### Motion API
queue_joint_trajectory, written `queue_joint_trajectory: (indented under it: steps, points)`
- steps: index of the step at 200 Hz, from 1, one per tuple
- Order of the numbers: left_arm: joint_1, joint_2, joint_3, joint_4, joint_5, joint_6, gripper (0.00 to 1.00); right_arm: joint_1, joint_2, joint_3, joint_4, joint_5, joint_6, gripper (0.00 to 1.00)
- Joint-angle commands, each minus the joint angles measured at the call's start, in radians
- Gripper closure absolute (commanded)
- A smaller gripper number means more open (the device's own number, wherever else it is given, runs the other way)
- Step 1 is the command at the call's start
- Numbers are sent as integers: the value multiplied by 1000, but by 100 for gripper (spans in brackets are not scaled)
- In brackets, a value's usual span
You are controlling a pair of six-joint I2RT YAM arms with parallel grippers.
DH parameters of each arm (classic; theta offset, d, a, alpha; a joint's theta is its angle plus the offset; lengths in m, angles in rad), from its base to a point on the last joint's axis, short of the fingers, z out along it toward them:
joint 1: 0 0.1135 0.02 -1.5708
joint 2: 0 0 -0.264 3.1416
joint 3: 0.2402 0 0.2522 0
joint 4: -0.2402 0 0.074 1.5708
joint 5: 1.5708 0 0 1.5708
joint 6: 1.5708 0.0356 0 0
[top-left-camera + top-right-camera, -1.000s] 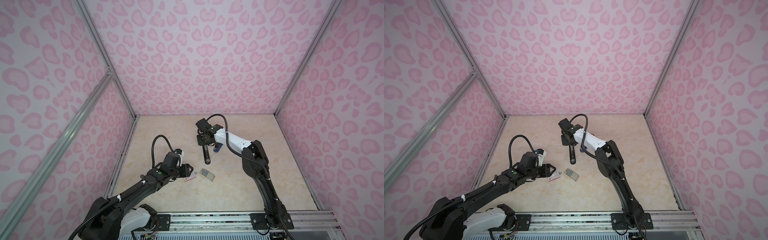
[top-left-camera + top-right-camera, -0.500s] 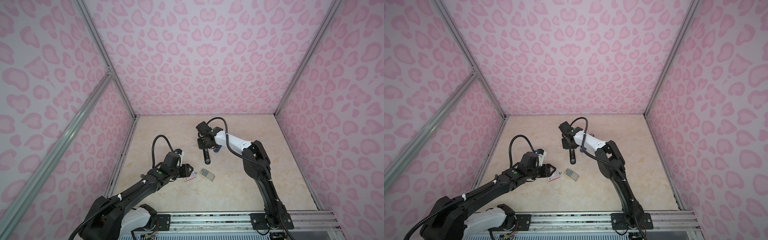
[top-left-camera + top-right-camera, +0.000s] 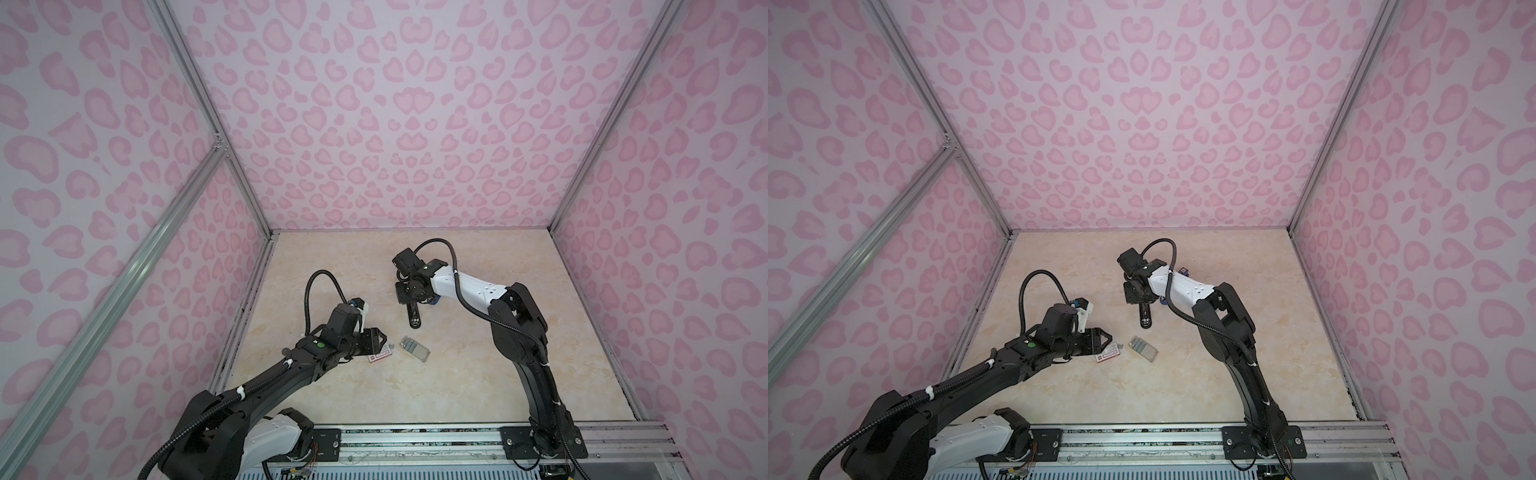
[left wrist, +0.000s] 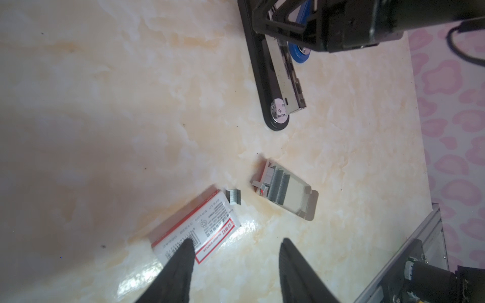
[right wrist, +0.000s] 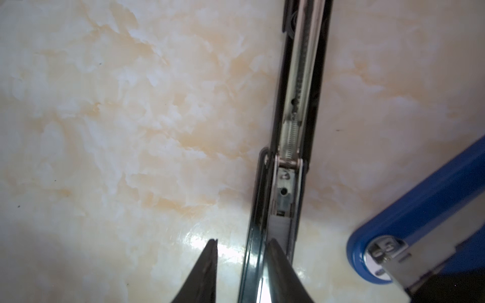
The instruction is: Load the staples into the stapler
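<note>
Right hand (image 5: 242,241), released, straddles stapler (image 5: 296,105) edge; left hand (image 4: 236,240), released, near staples (image 4: 279,183) across bare table (image 4: 131,105)

Left pincer (image 4: 236,241) agape; right pincer (image 5: 242,241) narrowly parted.

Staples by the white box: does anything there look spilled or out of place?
Yes. One short strip of staples lies loose on the table, beside the white box sleeve and apart from the other staples, which sit in their tray. It looks spilled.
</note>
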Motion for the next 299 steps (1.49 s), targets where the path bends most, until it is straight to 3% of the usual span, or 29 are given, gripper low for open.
queue_joint_trajectory:
  steps: [1, 87, 218, 299]
  points:
    - [0, -2, 7, 2, 1, -8, 45, -5, 8, 29, -8, 28, -9, 66]
    - [0, -3, 7, 0, -4, -10, 45, -18, 67, 89, -34, 10, -13, 66]
    - [0, 7, 9, 7, 2, -9, 45, 8, -64, -124, 44, -3, 12, 70]
    - [0, 1, 12, 0, -4, -10, 45, -15, 24, 57, -28, 31, -22, 65]
